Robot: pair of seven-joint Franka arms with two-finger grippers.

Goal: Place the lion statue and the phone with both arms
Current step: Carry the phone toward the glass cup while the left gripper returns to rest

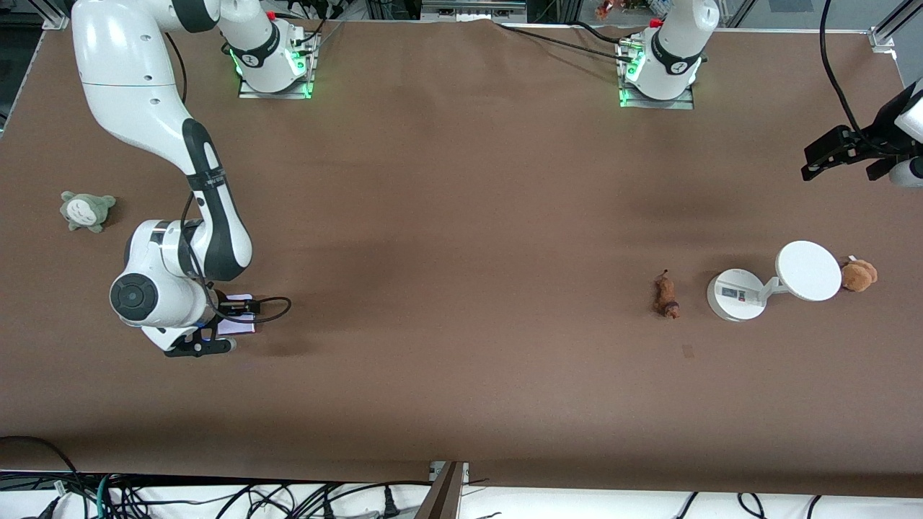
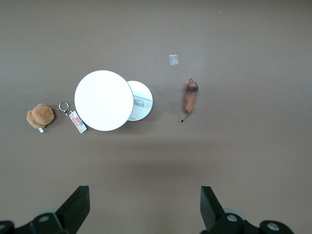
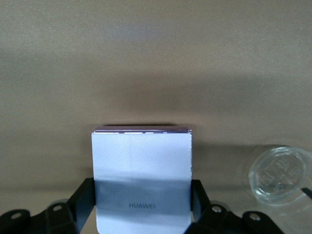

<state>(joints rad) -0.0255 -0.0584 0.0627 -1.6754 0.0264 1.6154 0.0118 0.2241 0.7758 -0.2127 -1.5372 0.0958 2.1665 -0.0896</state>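
My right gripper (image 1: 220,333) is shut on the phone (image 1: 239,324), a pale lavender-white slab, low over the table toward the right arm's end. In the right wrist view the phone (image 3: 141,165) stands between the black fingers (image 3: 84,204) of the right gripper (image 3: 142,207). The lion statue (image 1: 666,295), small and orange-brown, lies on the table toward the left arm's end. My left gripper (image 1: 822,160) hangs open high over that end, apart from the lion statue (image 2: 190,99). Nothing sits in the left gripper (image 2: 145,207).
A white stand (image 1: 734,294) with a round disc (image 1: 809,270) sits beside the lion, a brown plush (image 1: 858,275) with a keyring next to it. A grey plush (image 1: 86,210) lies near the right arm's end. A clear round glass piece (image 3: 280,174) rests beside the phone.
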